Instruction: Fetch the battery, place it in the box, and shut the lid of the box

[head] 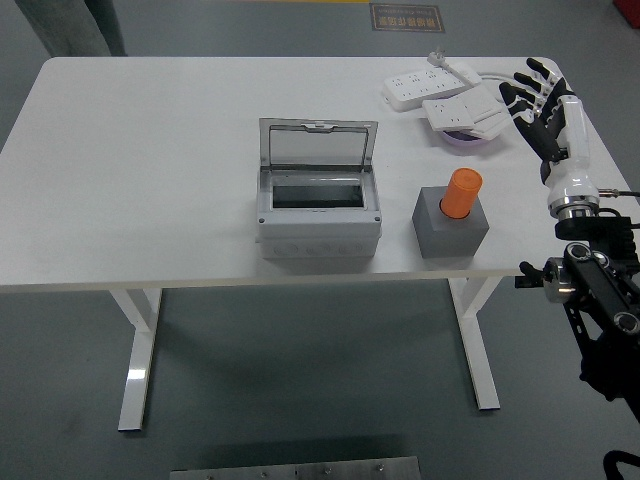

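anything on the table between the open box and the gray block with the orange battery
Nothing: in the head view, only bare white table separates the open box from the gray block holding the orange battery.

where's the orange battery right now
In the head view the orange battery stands upright in a grey holder block on the table's right side, just right of the open grey box, near the front edge.
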`<state>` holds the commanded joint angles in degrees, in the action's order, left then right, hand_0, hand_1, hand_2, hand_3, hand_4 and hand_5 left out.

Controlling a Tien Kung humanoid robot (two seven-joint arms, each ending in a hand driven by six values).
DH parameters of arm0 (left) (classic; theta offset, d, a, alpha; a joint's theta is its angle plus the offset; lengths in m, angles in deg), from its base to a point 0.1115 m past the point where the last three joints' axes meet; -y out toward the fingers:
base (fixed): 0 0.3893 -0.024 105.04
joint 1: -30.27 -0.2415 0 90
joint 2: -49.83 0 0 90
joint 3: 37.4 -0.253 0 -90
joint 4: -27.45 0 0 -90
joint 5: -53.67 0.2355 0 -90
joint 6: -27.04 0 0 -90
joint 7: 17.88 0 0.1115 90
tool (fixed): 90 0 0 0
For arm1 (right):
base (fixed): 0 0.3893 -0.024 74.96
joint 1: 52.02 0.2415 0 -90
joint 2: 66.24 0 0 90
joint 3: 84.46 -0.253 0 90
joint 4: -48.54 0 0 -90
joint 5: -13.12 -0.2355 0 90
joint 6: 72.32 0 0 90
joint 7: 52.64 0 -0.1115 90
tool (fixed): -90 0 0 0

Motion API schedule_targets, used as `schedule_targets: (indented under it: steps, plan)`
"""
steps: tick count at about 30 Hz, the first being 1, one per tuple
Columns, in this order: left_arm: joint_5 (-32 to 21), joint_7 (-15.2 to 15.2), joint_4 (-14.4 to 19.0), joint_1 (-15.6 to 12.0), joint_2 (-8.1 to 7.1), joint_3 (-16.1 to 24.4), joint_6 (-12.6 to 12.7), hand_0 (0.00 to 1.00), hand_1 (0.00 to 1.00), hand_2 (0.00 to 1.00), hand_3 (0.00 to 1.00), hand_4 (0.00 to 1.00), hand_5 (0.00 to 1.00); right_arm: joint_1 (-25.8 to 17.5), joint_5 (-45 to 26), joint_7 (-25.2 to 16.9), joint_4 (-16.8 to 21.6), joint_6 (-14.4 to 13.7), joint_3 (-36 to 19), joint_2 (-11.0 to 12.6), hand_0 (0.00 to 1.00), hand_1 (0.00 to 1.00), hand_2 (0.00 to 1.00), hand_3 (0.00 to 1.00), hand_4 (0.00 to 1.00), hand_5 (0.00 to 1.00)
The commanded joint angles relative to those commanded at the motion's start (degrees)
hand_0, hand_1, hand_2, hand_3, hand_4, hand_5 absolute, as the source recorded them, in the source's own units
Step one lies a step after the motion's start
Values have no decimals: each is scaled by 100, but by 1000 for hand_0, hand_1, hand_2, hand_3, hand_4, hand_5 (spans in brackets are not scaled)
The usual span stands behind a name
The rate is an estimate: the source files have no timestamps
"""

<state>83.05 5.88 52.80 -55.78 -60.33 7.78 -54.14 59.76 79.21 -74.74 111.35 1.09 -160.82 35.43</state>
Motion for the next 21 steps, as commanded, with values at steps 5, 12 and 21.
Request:
schedule_targets:
  steps: [5,12,21]
  plan:
    - [19,1,-2,12,4,-1,-17,657,681,545,554,449,2,46,19,-246,-294,-212,124,-115,686,678,705,756,941,299]
    - [74,23,-2,34,3,25,-37,658,679,544,554,441,2,153,-2,-305,-627,-266,316,-251,667,663,690,744,936,300]
    - [129,46,-2,53,11,58,-44,656,680,539,550,434,2,219,-67,-264,-876,-240,670,-358,769,738,747,767,937,304]
